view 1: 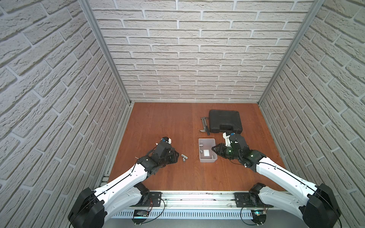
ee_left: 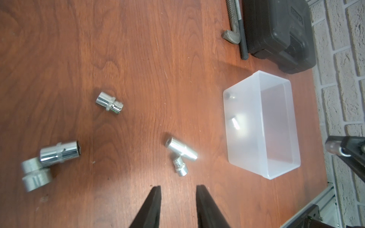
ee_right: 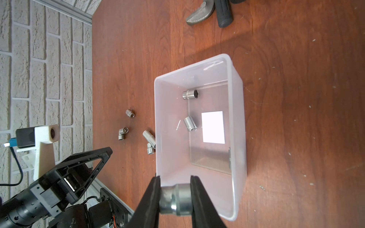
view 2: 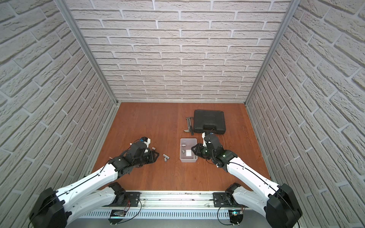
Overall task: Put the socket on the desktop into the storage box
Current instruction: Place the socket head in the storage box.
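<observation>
**Right gripper (ee_right: 176, 187) clenched on a socket (ee_right: 174, 199) above the storage box (ee_right: 242, 126) — release not yet made.**

The socket was held across its barrel, crosswise between the jaws and just inside the box rim, probably so that it would drop onto the floor of the box rather than strike the wall. Three sockets (ee_right: 190, 123) already lay inside. The box stood right of the middle of the desktop (view 1: 162, 122). The left gripper (ee_left: 178, 187) was released and empty, its jaws parted and aimed at a touching pair of sockets (ee_left: 181, 149) lying on the desktop just left of the box, apparently staged for the next pick. Three further sockets (ee_left: 109, 103) lay farther toward the left edge, two of them blurred. In both top views the held socket was hidden by the gripper. A grey shape against the box wall in the right wrist view was the third socket inside.
</observation>
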Robot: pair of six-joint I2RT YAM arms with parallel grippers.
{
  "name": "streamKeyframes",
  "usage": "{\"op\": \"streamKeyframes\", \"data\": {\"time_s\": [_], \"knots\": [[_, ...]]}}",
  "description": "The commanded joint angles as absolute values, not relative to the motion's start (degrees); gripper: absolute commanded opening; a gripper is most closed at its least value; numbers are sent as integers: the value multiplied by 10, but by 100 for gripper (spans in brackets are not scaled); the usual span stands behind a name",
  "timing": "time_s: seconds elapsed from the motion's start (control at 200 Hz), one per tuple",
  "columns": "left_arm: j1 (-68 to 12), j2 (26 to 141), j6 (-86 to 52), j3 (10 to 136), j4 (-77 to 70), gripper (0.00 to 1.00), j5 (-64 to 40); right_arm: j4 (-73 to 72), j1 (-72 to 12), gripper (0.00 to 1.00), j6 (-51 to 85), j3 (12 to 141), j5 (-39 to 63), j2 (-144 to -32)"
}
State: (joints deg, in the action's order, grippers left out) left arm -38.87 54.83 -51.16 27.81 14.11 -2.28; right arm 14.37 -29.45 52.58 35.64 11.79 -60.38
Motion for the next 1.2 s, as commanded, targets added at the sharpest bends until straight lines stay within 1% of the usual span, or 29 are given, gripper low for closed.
{"op": "streamKeyframes", "data": {"time_s": [0.0,0.45,0.88,1.065,1.195], "knots": [[-394,552,-510,287,119,36,-15,143,-292,2,513,376,110,-612],[-394,562,-507,292,118,36,-11,170,-292,2,495,398,97,-648],[-397,559,-510,288,126,36,-7,154,-297,3,483,400,97,-677],[-397,553,-510,284,133,36,-5,145,-314,2,483,404,93,-694],[-397,545,-509,283,140,36,-3,143,-325,9,483,413,89,-701]]}}
